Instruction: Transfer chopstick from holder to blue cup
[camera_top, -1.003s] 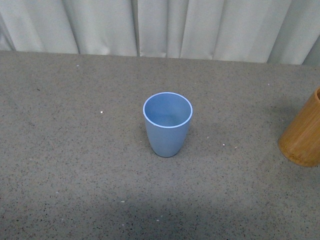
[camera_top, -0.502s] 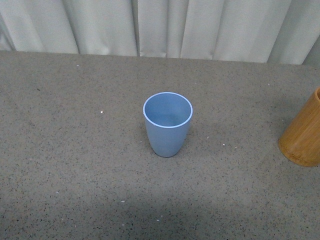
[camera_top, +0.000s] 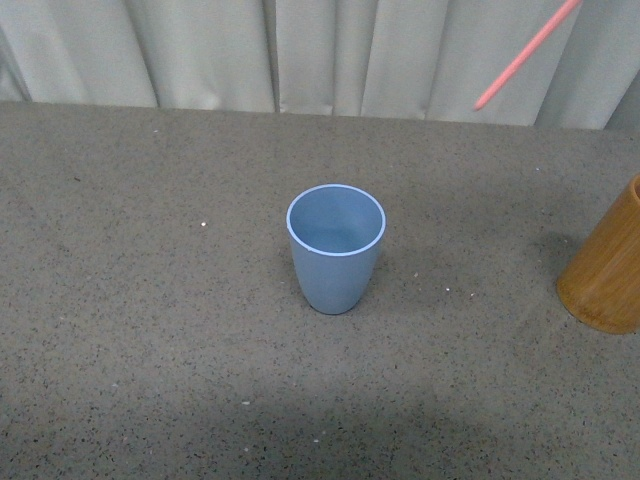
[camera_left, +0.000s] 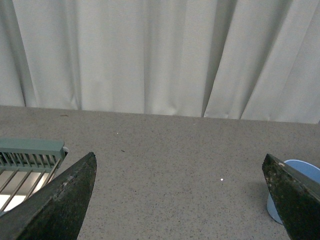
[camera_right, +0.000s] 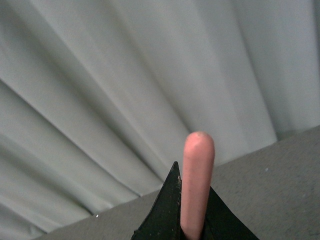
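With the right pincer (camera_right: 192, 227) clamped on a tilted chopstick (camera_top: 527, 54) high above the bench (camera_top: 150, 300) and the left pincer (camera_left: 180, 200) wide, the slanted tip could clip the blue cup (camera_top: 335, 250) rim and topple it

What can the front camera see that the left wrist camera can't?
Only the front view shows the pink chopstick slanting in the air at the upper right, and the wooden holder at the right edge. Only the left wrist view shows the open left gripper and a green rack. Both show the blue cup, the table and the curtain.
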